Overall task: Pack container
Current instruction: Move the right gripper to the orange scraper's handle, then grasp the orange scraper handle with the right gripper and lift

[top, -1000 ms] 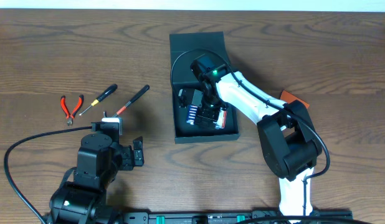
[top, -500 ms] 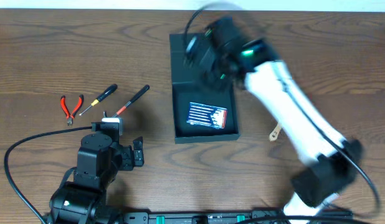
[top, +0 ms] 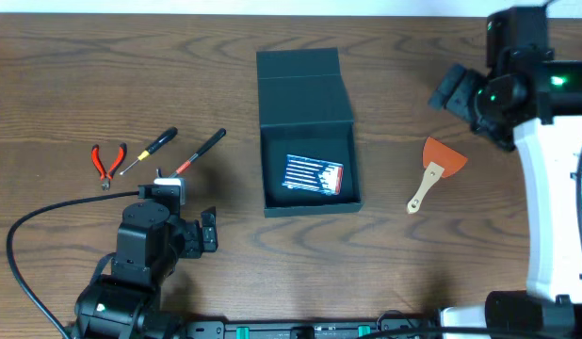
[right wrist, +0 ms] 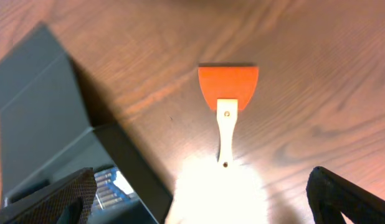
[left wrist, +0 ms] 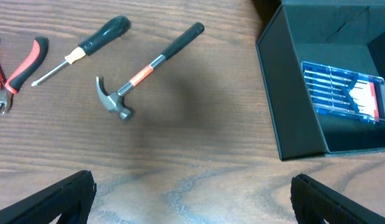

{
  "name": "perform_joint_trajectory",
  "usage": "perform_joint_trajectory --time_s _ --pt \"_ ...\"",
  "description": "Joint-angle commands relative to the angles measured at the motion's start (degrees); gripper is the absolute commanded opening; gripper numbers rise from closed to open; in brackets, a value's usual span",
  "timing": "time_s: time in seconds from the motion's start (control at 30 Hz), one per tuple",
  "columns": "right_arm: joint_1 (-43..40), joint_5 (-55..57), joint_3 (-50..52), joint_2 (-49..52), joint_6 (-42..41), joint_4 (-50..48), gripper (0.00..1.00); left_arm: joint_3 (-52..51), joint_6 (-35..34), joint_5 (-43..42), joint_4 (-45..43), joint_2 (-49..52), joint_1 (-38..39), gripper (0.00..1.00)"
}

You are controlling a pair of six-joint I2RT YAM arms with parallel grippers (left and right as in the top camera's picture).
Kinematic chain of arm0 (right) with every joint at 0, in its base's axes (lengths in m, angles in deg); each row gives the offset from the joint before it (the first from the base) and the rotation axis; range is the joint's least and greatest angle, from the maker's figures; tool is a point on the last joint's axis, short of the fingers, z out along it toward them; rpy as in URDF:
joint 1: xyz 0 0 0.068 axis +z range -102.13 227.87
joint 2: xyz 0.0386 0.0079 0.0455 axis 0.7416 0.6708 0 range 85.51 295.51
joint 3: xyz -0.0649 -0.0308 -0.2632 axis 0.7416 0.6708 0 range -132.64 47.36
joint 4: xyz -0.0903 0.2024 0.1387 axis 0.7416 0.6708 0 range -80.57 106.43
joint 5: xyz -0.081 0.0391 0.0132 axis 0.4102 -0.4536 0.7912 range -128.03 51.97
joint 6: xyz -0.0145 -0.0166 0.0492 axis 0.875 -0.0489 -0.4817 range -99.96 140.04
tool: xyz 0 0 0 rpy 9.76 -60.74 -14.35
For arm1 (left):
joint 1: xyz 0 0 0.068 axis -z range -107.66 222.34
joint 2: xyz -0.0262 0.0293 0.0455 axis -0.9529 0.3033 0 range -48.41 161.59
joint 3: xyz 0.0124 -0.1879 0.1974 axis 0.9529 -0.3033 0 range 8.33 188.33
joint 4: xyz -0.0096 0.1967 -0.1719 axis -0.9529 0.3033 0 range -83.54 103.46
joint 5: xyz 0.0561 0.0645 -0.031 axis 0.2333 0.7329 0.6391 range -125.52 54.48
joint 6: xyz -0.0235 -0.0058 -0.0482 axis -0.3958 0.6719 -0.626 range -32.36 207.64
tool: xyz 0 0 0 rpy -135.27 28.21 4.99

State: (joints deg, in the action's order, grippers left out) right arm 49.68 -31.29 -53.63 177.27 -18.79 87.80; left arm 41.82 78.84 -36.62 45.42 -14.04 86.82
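Right pincer (top: 449,94): overhead: jaws wide, nothing held or touched; sits far right, well apart from the container (top: 310,208).
Left pincer (top: 208,231): overhead: jaws wide, empty; low at front-left, near the hammer (top: 202,151).
Container: overhead: centre of table, lid flap open toward the far side; screwdriver-set case (top: 313,174) lies flat inside.
Loose items: overhead: scraper (top: 430,174) on table right of container, not touching it. Hammer, screwdriver (top: 150,151) and pliers (top: 107,160) are on the left, all apart from the container.
Left wrist view: left pincer (left wrist: 192,186) fingers at both lower corners, wide gap, only bare table between. Hammer (left wrist: 152,65) is ahead; container (left wrist: 292,106) w/ case (left wrist: 348,93) is upper right.
Right wrist view: right pincer (right wrist: 202,180) fingers at both lower corners, wide, empty. Scraper (right wrist: 228,99) is ahead, centred, blade at the far end, handle toward the cam. Container (right wrist: 127,162) is at left. Glare hides the handle's near end.
Step, est.: one item packed, four still out. Right arm looks lined up on the scraper for the next pick.
Next move, est.: descend over the scraper handle w/ jaws across its narrow width. Item lies flat, so the approach must be low. Then carry it left, clear the container wall and set it beside the case.
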Motion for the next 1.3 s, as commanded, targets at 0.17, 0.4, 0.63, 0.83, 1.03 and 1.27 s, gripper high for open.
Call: perform_joint_trajectory --time_s 0.17,0.4,0.63,0.83,1.03,1.27 --pt "-0.4 -3.1 22.1 1.2 -15.7 -13.1 0.99 1.4 -0.1 0.1 0.7 0.0 0.2 0.99" --pt "-0.4 -2.9 31.5 1.2 -15.8 -21.4 0.99 1.4 -0.1 0.1 1.5 0.0 0.2 0.98" --pt "-0.4 -1.4 37.7 1.2 -15.4 -26.6 0.99 1.4 -0.1 0.1 1.5 0.0 0.2 0.99" --pt "-0.4 -1.4 42.7 1.2 -14.7 -32.0 0.99 1.4 -0.1 0.1 1.5 0.0 0.2 0.99" --pt "-1.8 -1.6 44.5 1.2 -11.2 -36.3 0.98 1.4 -0.1 0.1 1.5 0.0 0.2 0.99" --pt "-4.4 -1.7 44.6 2.3 -9.7 -37.9 0.97 1.4 -0.1 0.1 1.4 0.0 0.2 0.98"
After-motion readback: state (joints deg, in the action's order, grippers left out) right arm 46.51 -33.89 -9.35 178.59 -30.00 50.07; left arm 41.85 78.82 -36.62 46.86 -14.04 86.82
